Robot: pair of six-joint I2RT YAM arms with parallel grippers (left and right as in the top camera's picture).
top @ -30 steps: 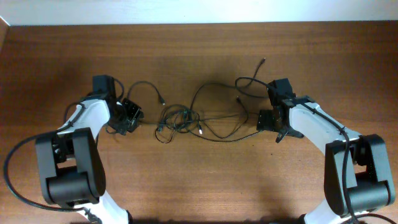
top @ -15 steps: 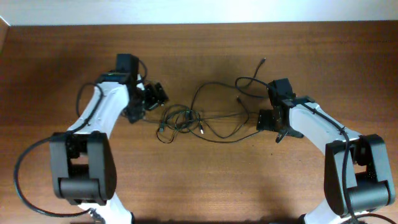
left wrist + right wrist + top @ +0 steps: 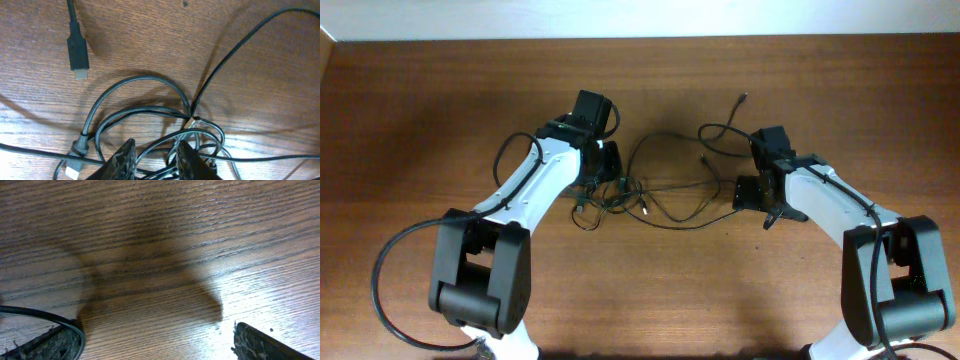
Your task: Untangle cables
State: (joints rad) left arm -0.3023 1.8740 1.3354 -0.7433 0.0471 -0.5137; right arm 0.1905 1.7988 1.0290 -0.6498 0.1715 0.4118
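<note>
From overhead, the tangled black cables (image 3: 620, 192) lie on the worktop (image 3: 420, 120) under the left pincer (image 3: 601, 178), with loops reaching toward the right pincer (image 3: 756, 203). The left wrist view shows its fingers (image 3: 122, 160) parted around strands of the knot, with a plug (image 3: 78, 52) ahead of them. In the right wrist view that pincer gapes wide, one cable just beside a finger (image 3: 50, 345).

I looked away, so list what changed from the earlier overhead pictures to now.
The left gripper swung rightward from the far left onto the knot of the cables. It now straddles several strands, though it does not pinch them. The right gripper, wide open, and the cables' right-hand loops stayed put.
</note>
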